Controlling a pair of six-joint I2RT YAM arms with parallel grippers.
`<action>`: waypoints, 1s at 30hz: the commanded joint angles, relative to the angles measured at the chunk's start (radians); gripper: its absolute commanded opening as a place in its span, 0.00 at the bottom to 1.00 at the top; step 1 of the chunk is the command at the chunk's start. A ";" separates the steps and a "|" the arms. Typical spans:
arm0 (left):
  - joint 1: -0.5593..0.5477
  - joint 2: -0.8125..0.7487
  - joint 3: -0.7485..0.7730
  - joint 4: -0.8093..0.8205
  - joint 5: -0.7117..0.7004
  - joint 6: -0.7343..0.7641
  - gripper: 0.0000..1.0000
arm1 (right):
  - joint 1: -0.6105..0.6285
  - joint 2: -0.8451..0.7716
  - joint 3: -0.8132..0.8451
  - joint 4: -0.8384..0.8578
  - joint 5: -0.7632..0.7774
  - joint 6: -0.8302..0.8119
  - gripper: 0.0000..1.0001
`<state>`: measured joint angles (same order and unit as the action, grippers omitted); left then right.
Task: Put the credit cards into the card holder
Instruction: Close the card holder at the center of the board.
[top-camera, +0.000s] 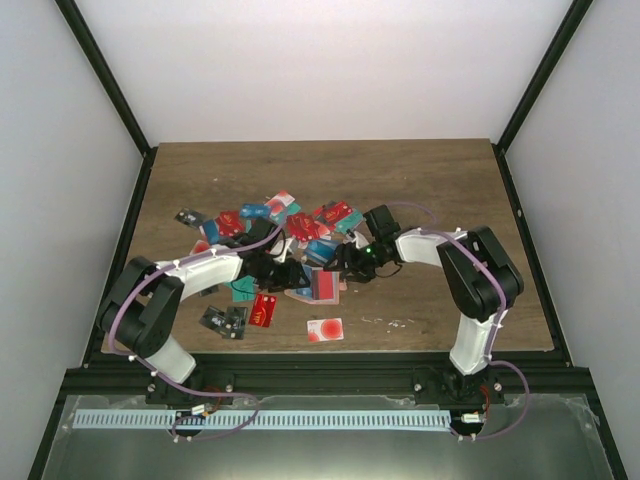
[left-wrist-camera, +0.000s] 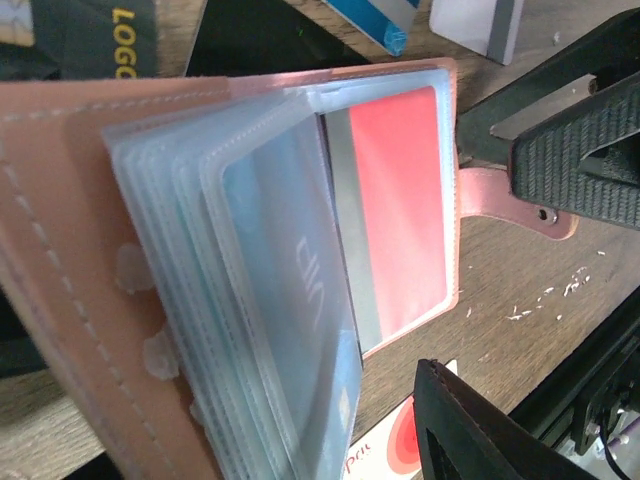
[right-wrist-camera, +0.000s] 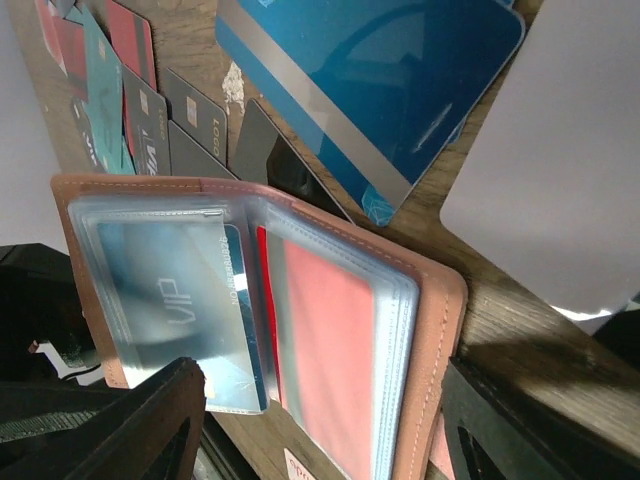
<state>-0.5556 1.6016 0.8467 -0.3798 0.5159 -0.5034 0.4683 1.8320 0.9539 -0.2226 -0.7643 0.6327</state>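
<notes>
Though credit cards (right-wrist-camera: 370, 90) crowd the card holder's (right-wrist-camera: 438, 330) edges, whether both jaws pinch it is unclear.

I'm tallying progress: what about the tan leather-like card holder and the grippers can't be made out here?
- Number of cards inside the tan leather-like card holder: both wrist views, its stacked clear sleeves cover one another.
- Holder, top view: too small, crowded by the arms.
- Grip of the right gripper: right wrist view, its fingertips hide any contact with the holder.
</notes>
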 joint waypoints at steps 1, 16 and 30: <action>-0.004 -0.040 -0.011 -0.020 -0.028 -0.041 0.51 | 0.004 0.015 0.043 -0.059 0.036 -0.041 0.67; -0.019 -0.040 0.122 -0.163 -0.085 -0.057 0.52 | 0.004 -0.029 0.006 -0.034 0.018 -0.005 0.67; -0.071 0.033 0.222 -0.135 -0.038 -0.087 0.51 | 0.004 -0.055 0.007 -0.026 0.023 0.009 0.67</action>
<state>-0.6037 1.5993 1.0302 -0.5396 0.4507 -0.5694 0.4683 1.8111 0.9516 -0.2508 -0.7525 0.6399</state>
